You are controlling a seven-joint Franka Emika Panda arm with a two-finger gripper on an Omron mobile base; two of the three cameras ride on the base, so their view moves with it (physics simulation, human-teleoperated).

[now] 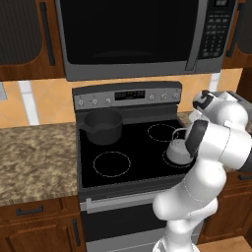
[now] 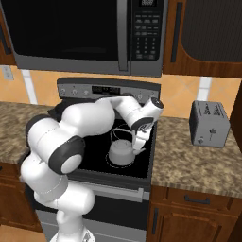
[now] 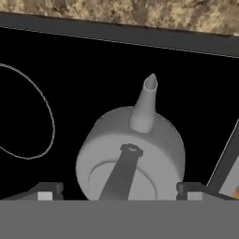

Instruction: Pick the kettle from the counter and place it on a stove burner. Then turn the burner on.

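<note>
The small grey kettle [image 1: 178,150] [image 2: 121,151] stands upright on the front right stove burner [image 1: 172,163] of the black glass cooktop, its spout [image 3: 145,105] pointing toward the right-hand counter [image 2: 198,160]. My gripper [image 3: 119,191] [image 2: 140,142] hangs just above the kettle [image 3: 130,154], open. Its fingertips [image 3: 46,191] stand wide on either side of the arched handle and do not touch it. In the left base view my own forearm hides the hand.
A dark saucepan [image 1: 103,125] sits on the back left burner. Control knobs [image 1: 93,102] line the stove's back panel. A microwave [image 1: 133,34] hangs overhead. A toaster [image 2: 209,124] stands on the right counter. More counter [image 1: 34,152] lies left of the stove.
</note>
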